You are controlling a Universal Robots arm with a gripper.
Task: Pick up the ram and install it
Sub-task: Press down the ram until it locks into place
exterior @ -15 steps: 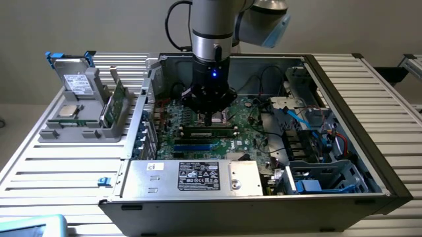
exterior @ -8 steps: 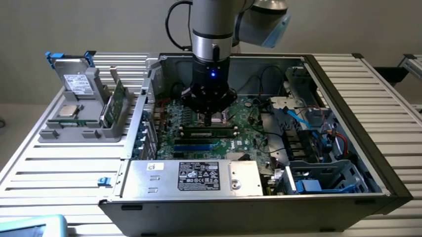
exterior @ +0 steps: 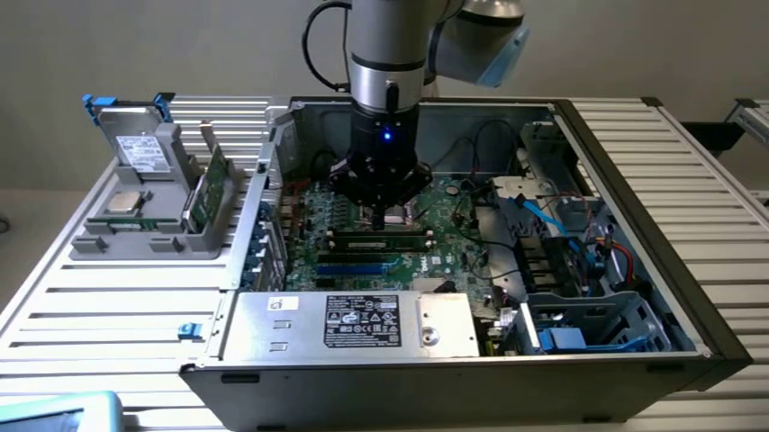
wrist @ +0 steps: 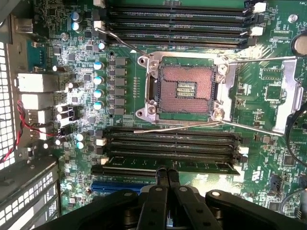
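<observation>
A slatted metal table (exterior: 108,306) bore one open computer case (exterior: 625,297); one ram (wrist: 168,167) sat slotted; the gripper (wrist: 166,175) pressed it, fingers together.

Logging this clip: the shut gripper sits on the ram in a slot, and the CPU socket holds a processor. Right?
Not quite: the CPU socket is empty, as the wrist view shows. The shut gripper does sit on the ram in a slot.
</observation>
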